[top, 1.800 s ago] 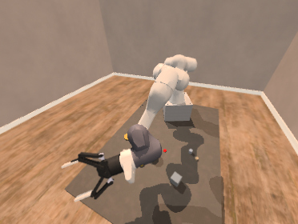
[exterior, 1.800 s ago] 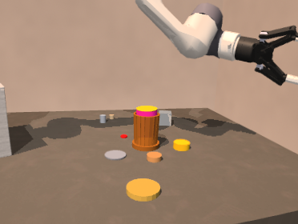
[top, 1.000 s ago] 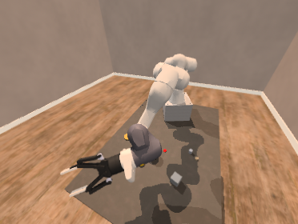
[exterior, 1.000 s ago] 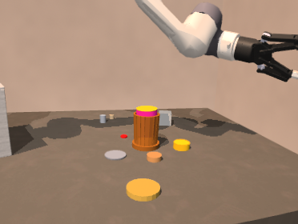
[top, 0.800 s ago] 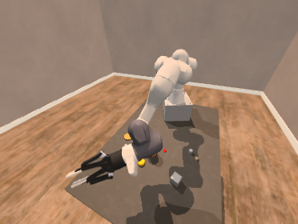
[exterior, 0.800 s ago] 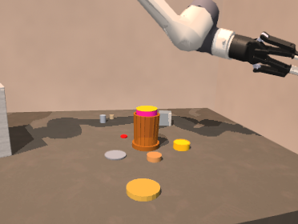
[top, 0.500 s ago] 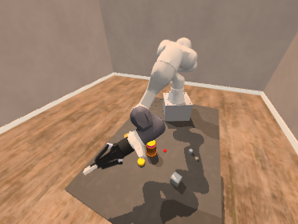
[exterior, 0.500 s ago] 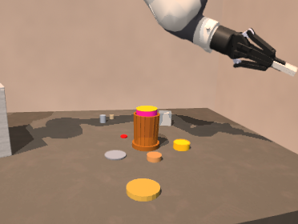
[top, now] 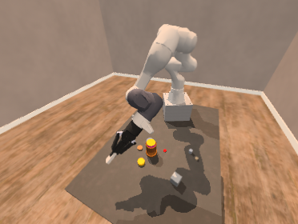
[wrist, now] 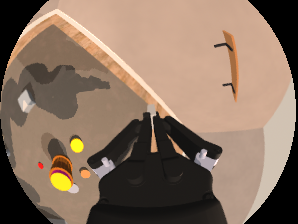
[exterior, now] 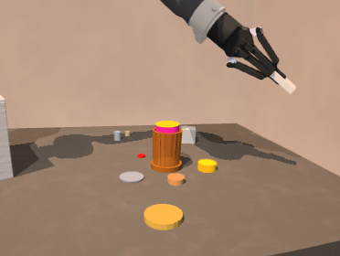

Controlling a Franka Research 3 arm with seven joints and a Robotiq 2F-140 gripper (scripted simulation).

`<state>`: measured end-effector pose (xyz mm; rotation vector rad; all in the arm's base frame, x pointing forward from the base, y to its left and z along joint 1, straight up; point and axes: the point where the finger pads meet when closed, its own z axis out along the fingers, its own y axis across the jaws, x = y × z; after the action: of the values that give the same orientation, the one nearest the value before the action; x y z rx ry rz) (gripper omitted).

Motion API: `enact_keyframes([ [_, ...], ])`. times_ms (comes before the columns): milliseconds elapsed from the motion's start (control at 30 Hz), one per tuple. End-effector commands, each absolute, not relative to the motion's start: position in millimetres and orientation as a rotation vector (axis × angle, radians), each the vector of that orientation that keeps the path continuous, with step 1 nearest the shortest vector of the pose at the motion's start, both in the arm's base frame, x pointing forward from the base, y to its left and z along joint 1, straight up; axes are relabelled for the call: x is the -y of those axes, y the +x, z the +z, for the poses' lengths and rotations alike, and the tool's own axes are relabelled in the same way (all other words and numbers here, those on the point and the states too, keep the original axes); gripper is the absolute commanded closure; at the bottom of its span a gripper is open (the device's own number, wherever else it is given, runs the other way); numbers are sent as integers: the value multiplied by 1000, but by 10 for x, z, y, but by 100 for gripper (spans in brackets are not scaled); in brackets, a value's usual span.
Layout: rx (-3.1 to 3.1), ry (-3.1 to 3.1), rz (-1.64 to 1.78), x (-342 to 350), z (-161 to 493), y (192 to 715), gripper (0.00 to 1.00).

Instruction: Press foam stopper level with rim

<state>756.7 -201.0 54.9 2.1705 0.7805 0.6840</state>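
Jar (exterior: 166, 149) upright mid-worktop (exterior: 274, 192); foam stopper (exterior: 167, 126) stood proud of rim. Gripper (exterior: 284, 83) high, well off to jar's side, jaws together, empty. Risk: pressing too deep would leave stopper low; off-centre push could shift jar.

The arm (top: 160, 56) has bulky, rounded off-white links. Nearest the gripper (exterior: 287, 85) sits a dark grey wrist segment and a pale grey collar. The gripper itself is black with thin linkage bars and white fingertip pads (exterior: 289, 85).

Jar (exterior: 166, 151) — ribbed, matt orange, wood-like. Foam stopper (exterior: 166, 130) — flat matt pink, yellow-topped. Table top (exterior: 256, 192) — dull brown, smooth. Gripper (exterior: 285, 84) — matt black plastic, pale pads. Floor (top: 48, 140) — grained wood.
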Motion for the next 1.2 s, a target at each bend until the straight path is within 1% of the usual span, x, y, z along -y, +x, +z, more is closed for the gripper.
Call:
enact_keyframes([
  [0, -1020, 2234, 610, 1746, 407, 7208, 100],
  [100, -1020, 2234, 610, 1746, 407, 7208, 100],
  [133, -1153, 2265, 552, 1629, 349, 6942, 100],
  [233, -1153, 2265, 552, 1629, 349, 6942, 100],
  [267, -1276, 2289, 494, 1524, 293, 6698, 100],
  [433, -1276, 2289, 494, 1524, 293, 6698, 100],
  [467, -1394, 2307, 435, 1422, 238, 6472, 100],
  [567, -1394, 2307, 435, 1422, 238, 6472, 100],
  [600, -1506, 2319, 376, 1326, 191, 6253, 100],
  [667, -1506, 2319, 376, 1326, 191, 6253, 100],
  [700, -1613, 2327, 318, 1234, 147, 6048, 100],
  [800, -1613, 2327, 318, 1234, 147, 6048, 100],
  [833, -1716, 2330, 261, 1141, 99, 5856, 100],
  [900, -1716, 2330, 261, 1141, 99, 5856, 100],
  [933, -1807, 2329, 208, 1064, 64, 5680, 100],
  [1000, -1807, 2329, 208, 1064, 64, 5680, 100],
  [1033, -1893, 2325, 158, 987, 23, 5520, 100],
  [1067, -1893, 2325, 158, 987, 23, 5520, 100],
  [1167, -2025, 2313, 76, 873, -34, 5270, 100],
])
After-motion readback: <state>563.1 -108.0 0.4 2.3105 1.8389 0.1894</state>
